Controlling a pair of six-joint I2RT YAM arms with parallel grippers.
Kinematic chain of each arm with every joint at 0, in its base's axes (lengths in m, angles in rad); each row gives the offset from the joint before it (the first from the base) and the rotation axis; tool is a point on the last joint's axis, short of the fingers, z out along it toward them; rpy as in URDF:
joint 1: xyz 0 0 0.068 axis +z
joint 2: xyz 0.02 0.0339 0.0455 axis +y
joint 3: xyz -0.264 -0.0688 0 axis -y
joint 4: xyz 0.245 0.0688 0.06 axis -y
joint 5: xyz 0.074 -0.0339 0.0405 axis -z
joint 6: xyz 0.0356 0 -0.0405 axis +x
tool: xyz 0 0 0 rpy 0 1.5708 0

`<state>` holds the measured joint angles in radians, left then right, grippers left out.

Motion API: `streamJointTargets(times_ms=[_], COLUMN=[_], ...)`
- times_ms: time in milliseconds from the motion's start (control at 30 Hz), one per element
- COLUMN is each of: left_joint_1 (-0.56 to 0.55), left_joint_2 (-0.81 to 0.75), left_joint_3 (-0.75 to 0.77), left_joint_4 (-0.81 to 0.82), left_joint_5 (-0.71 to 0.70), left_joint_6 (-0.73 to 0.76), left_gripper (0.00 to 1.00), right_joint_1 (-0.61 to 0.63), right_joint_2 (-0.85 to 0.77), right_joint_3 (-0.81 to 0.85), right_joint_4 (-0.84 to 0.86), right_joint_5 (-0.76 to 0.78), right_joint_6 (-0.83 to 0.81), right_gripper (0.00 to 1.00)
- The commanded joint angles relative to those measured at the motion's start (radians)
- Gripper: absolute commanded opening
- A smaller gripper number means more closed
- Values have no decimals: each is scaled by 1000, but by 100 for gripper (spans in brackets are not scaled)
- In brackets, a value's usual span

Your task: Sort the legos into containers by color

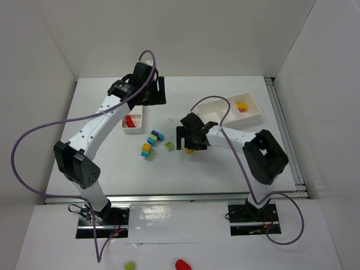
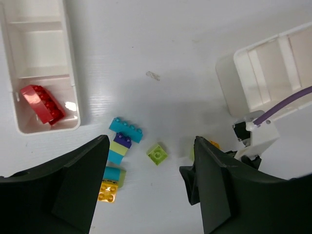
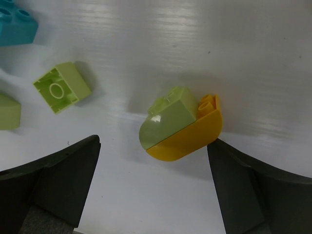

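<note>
A lime-green piece stacked on a yellow one [image 3: 180, 124] lies on the table just beyond the tips of my right gripper [image 3: 153, 168]. That gripper is open, and its right finger [image 3: 253, 190] sits close to the yellow corner. From above, the right gripper [image 1: 190, 140] hovers over this pair [image 1: 190, 150]. My left gripper [image 2: 148, 195] is open and empty, high above the table near the left container [image 1: 133, 121], which holds a red brick [image 2: 41, 103]. The right container [image 1: 233, 109] holds a yellow brick [image 1: 241, 107]. Loose legos lie between: a cyan-blue-green stack [image 2: 122, 139], a green brick [image 2: 157, 154] and a yellow-cyan stack [image 2: 111, 183].
White walls enclose the table on the left, back and right. A purple cable [image 1: 34, 135] loops off the left arm, and another cable [image 1: 211, 101] arcs over the right container. In the right wrist view a cyan brick [image 3: 17, 24] and a green brick [image 3: 62, 87] lie to the left.
</note>
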<state>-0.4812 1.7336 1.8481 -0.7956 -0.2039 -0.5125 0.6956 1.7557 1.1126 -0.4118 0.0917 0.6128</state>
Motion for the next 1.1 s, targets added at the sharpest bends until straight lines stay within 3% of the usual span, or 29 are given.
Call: streamJointTargets(times_ms=[0,100,200,300,500,700,967,1067], left_joint_1=[15,35,58,81,110,110,110,110], left_joint_2=[-17,-45,-54,-54,-83,-83,-101,-101], left_joint_3=[-58,-98,-109,-109,-171,-182,-211,-211], left_joint_4=[-39,-39,-54,-68,-57,-31,-22,-22], left_joint_5=[-84,-94,-133,-146,-114,-66,-57,-46], left_joint_6=[-64,-93,-112,-112,-121,-121,-121,-121], left_gripper=[80,80,80,80,80,80,80,80], right_joint_1=[37,76,120,131,67,67,67,67], right_joint_2=[11,59,117,87,-39,17,120,145], right_joint_3=[76,127,200,155,58,121,210,219], right_joint_4=[30,84,59,65,85,47,8,-18], right_joint_5=[34,-18,31,98,85,114,66,77], right_joint_6=[-16,-134,-254,-263,-58,151,130,139], right_gripper=[97,94,94,94,90,83,87,79])
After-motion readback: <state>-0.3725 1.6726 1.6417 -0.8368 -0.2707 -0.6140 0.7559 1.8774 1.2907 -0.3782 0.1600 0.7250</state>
